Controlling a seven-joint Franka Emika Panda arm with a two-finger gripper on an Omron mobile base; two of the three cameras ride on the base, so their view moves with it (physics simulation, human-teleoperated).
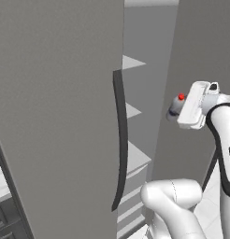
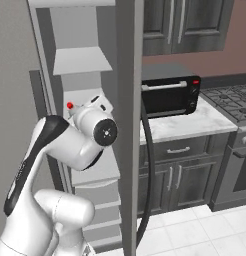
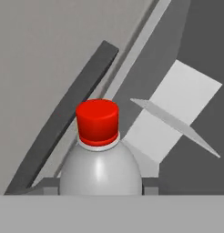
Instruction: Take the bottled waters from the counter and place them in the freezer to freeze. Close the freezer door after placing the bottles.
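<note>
Red-capped bottle sits between the fingers, clamped at its body just below the shoulder, cap pointing away from the hand; a dark finger tip shows flush against each side of it in the hand view. Gripper is closed on the bottle, holding it in the air. In the left base view the red cap and grey shoulder stick out just past the white hand, toward the open gap of the freezer. Ahead of the fingers, beyond the cap: a white shelf inside the freezer, edge-on and tilted in the hand view, and beside the bottle the long dark door handle. Further white shelves stacked above and below. Well off to the gripper's right, past the freezer door edge, the marble counter carries a black toaster oven; stove beyond that.
</note>
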